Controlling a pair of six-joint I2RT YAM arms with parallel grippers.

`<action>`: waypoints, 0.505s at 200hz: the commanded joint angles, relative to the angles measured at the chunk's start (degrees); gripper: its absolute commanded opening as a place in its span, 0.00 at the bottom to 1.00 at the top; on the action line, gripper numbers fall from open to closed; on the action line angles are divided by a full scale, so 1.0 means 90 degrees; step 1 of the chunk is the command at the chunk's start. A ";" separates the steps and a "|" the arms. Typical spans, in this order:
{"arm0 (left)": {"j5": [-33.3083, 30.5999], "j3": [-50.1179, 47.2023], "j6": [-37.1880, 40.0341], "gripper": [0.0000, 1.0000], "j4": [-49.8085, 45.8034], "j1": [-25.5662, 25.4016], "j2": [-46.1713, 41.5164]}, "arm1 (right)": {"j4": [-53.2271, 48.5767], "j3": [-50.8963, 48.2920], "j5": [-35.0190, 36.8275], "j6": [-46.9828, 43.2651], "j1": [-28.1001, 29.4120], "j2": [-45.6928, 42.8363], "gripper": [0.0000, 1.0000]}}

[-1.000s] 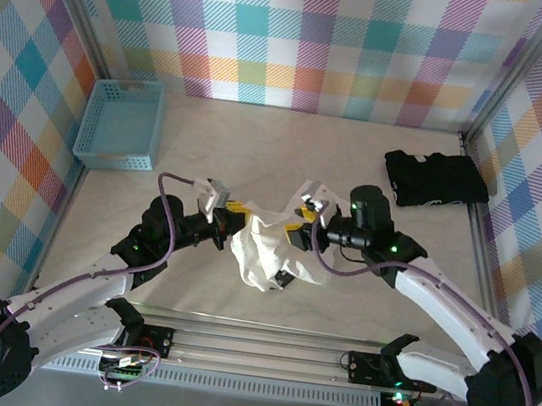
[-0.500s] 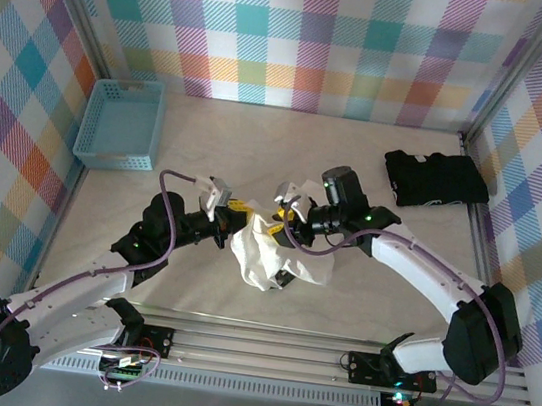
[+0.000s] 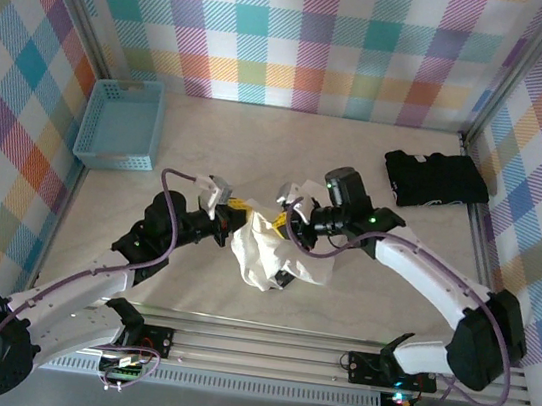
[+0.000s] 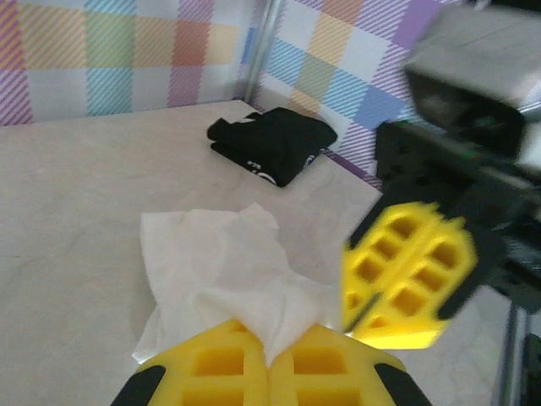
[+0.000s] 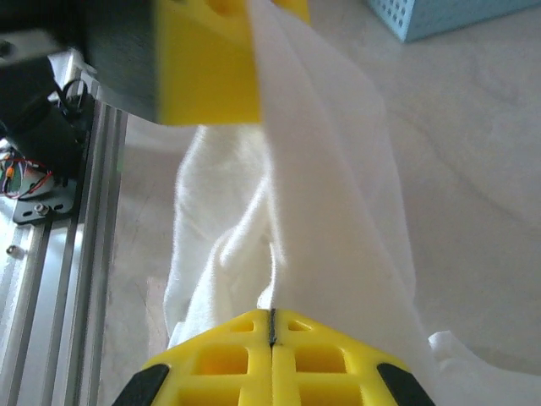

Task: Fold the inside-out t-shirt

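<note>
- My left pincer (image 4: 269,365) is clamped tight, with a pinch of the inside-out t-shirt (image 4: 224,271) caught between its yellow fingers.
- My right pincer (image 5: 272,334) is closed as well. White cloth runs up from its tips, and it sits just beside the left one.
- The t-shirt is bunched between both pincers over the middle of the tabletop (image 3: 258,151), its bulk crumpled on their near side.
- A black folded garment (image 3: 436,181) lies at the far right and a blue basket (image 3: 121,123) at the far left.

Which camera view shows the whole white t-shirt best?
The top view: nearly the entire bunched t-shirt is seen at once. The left wrist view gives a crumpled part; the right wrist view, a stretched fold up close.
</note>
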 commanded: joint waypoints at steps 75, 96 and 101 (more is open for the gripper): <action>-0.0452 0.0415 -0.0179 0.00 -0.0459 0.0062 0.0310 | 0.1247 -0.0372 -0.0690 0.1985 -0.0630 -0.1176 0.00; -0.0519 0.0561 -0.0154 0.03 -0.0753 0.0057 0.0429 | 0.1292 -0.0260 -0.0595 0.2452 -0.0626 -0.0987 0.00; -0.0538 0.0607 -0.0154 0.09 -0.0855 0.0057 0.0458 | 0.1353 -0.0240 -0.0591 0.2593 -0.0630 -0.0913 0.00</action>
